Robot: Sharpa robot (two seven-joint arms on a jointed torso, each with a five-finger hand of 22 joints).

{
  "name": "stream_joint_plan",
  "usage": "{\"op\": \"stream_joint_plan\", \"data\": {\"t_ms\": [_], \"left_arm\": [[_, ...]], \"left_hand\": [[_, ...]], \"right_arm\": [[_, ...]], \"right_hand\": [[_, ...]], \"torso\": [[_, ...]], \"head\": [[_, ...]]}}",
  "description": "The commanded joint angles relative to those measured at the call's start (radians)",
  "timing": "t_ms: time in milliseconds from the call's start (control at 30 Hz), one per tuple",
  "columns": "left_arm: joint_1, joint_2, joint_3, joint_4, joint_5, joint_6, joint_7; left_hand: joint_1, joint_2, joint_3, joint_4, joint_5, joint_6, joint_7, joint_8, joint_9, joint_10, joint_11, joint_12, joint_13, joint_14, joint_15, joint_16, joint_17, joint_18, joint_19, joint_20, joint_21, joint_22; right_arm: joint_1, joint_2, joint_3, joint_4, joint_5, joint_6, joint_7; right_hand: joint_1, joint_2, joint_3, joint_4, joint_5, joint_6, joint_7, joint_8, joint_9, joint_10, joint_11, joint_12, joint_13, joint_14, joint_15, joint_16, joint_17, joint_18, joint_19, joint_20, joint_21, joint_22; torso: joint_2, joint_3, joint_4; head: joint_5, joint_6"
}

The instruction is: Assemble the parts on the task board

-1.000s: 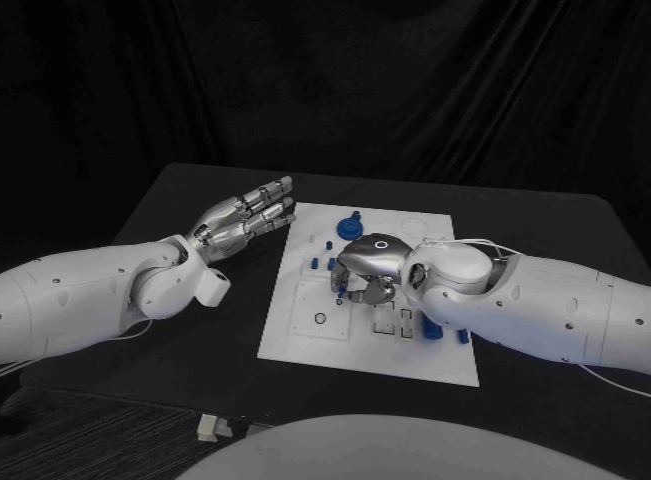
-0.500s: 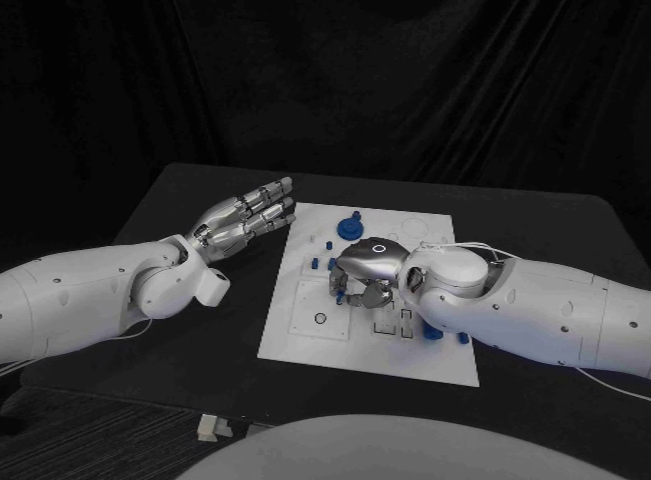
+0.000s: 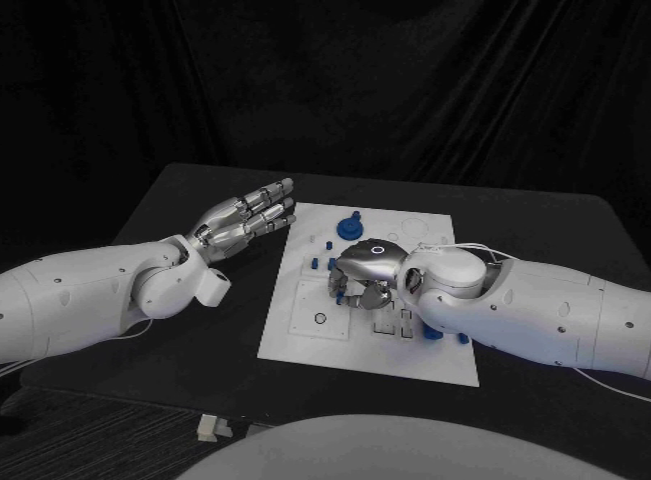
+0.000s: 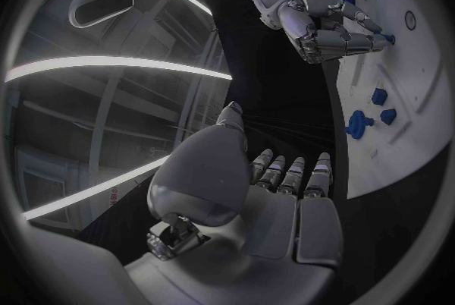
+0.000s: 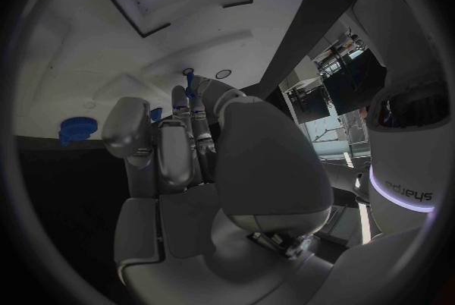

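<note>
The left hand (image 3: 247, 218) is open, its fingers straight and close together, held above the table just beside the left edge of the task board (image 3: 304, 340). The right hand (image 3: 366, 275) hangs over the middle of the board, fingers curled downward; whether they hold something is hidden.

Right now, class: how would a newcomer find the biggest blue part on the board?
Start at the white task board mid-table. Go to its far edge, beyond the right robot hand. The round blue part there is larger than the small blue pieces nearby.
</note>
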Motion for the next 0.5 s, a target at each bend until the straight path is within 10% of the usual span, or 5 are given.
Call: {"op": "stream_joint_plan", "data": {"t_ms": [33, 500], "left_arm": [[-0.002, 0.003, 0.001, 0.0, 0.008, 0.018, 0.008], [-0.002, 0.007, 0.001, -0.002, 0.008, 0.028, 0.001]], "left_hand": [[0.004, 0.004, -0.005, 0.001, -0.002, 0.001, 0.005, 0.006, 0.002, 0.002, -0.007, 0.003, 0.002, -0.002, -0.006, -0.004, -0.001, 0.016, -0.005, 0.005, 0.0, 0.0], [0.004, 0.007, -0.006, 0.002, -0.003, 0.006, 0.018, 0.008, 0.002, 0.001, -0.011, 0.002, 0.001, -0.002, -0.002, -0.004, -0.001, 0.017, -0.003, 0.007, 0.001, 0.005]], "right_arm": [[-0.004, 0.003, 0.001, -0.002, -0.002, 0.016, -0.024], [-0.006, 0.003, 0.001, -0.006, -0.026, 0.02, -0.041]], "right_hand": [[0.008, 0.004, 0.002, -0.006, 0.001, -0.002, 0.007, -0.007, 0.0, 0.007, 0.001, -0.005, 0.001, 0.01, 0.005, -0.002, -0.001, -0.013, 0.002, 0.005, -0.008, 0.125], [0.015, 0.004, 0.008, -0.017, 0.009, -0.006, 0.011, -0.014, 0.0, 0.005, 0.003, -0.01, 0.002, 0.007, 0.008, -0.006, -0.008, -0.012, -0.002, 0.006, -0.015, 0.123]], "torso": [[0.0, -0.0001, -0.0001], [0.0, -0.0002, 0.0005]], "head": [[0.0, 0.0], [0.002, 0.0]]}}
